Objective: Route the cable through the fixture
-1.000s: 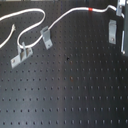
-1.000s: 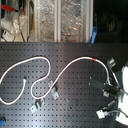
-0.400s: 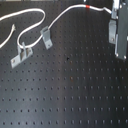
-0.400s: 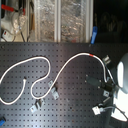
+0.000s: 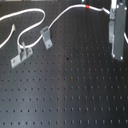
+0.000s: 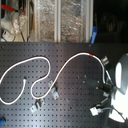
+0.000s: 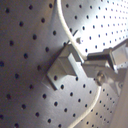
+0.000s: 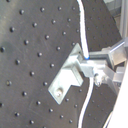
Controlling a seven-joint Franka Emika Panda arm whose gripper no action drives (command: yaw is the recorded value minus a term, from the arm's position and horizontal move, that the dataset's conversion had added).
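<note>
White cable (image 6: 50, 75) snakes across the black perforated board (image 5: 70, 95) in both exterior views, w/ a red tape band (image 6: 91, 53) near its far end. In the second exterior view it loops at the second exterior view's left, dips between two small metal bracket fixtures (image 6: 54, 94), then climbs to the red band and runs down toward the arm (image 6: 120, 85). In the first exterior view the brackets (image 5: 46, 37) stand on the board, cable passing just beside the nearer-centre one; the gripper (image 5: 118, 35) hangs at the first exterior view's right. In both wrist views the cable (image 8: 85, 45) crosses a third grey bracket (image 8: 70, 75) bolted to the board, fingertips (image 7: 102, 62) closed on the cable right beside it.
</note>
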